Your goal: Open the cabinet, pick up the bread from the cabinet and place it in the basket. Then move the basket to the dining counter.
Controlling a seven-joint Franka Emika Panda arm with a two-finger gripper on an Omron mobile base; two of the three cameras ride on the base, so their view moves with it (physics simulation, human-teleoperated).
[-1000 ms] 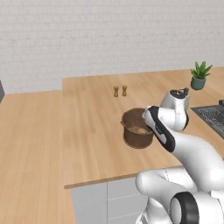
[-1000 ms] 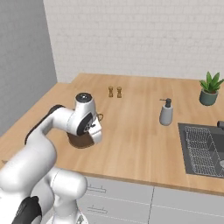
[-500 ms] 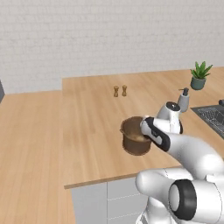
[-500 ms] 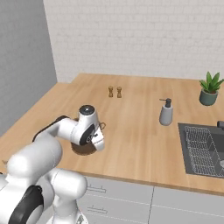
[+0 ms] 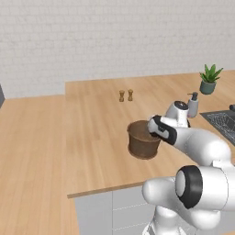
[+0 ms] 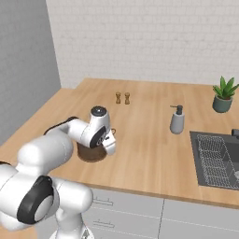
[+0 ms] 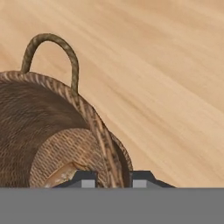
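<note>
The dark-brown woven basket (image 5: 142, 140) (image 6: 90, 153) (image 7: 43, 122) rests on the light-wood dining counter (image 5: 92, 124) (image 6: 149, 126) (image 7: 166, 65), close to its front edge. My gripper (image 5: 154, 126) (image 6: 111, 143) (image 7: 113, 178) is shut on the basket's rim on its right side, one finger inside the wall and one outside. In the hand view the bread (image 7: 64, 173) shows as a golden-brown bit on the basket's floor, mostly hidden. One small loop handle (image 7: 52, 52) stands up at the far rim.
Two small shakers (image 5: 125, 95) (image 6: 122, 98) stand farther back on the counter. A soap dispenser (image 5: 193, 104) (image 6: 177, 120), a potted plant (image 5: 209, 79) (image 6: 224, 93) and a dark sink (image 5: 222, 121) (image 6: 217, 158) lie to the right.
The hand has come down and slightly nearer with the basket's rim still between its fingers. The basket sits a little lower and closer to the front edge.
</note>
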